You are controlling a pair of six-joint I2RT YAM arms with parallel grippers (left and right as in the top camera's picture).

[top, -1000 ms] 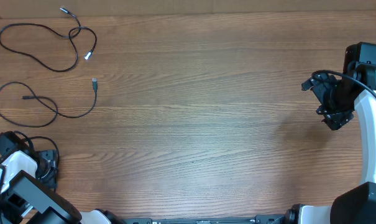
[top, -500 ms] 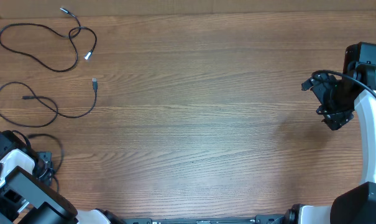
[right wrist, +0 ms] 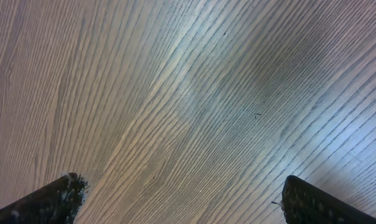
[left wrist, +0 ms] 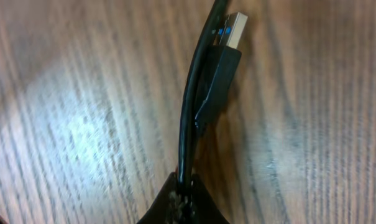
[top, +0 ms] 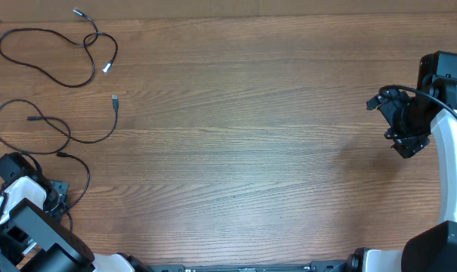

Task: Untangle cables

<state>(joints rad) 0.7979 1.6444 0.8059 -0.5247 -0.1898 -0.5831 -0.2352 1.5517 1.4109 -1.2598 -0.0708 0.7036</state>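
Wooden table, cable between left fingers

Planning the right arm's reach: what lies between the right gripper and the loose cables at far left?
Nothing: the overhead view shows only bare table between right gripper and loose cables.

left arm: white, black joints | right arm: white, black wire, black fingers

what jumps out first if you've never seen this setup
On the table, far left, a looped black cable lies beyond a second cable. Nearer the robot, the left hand is shut on a third cable whose silver USB plug shows in the left wrist view. The right hand hangs open above the table's right side.
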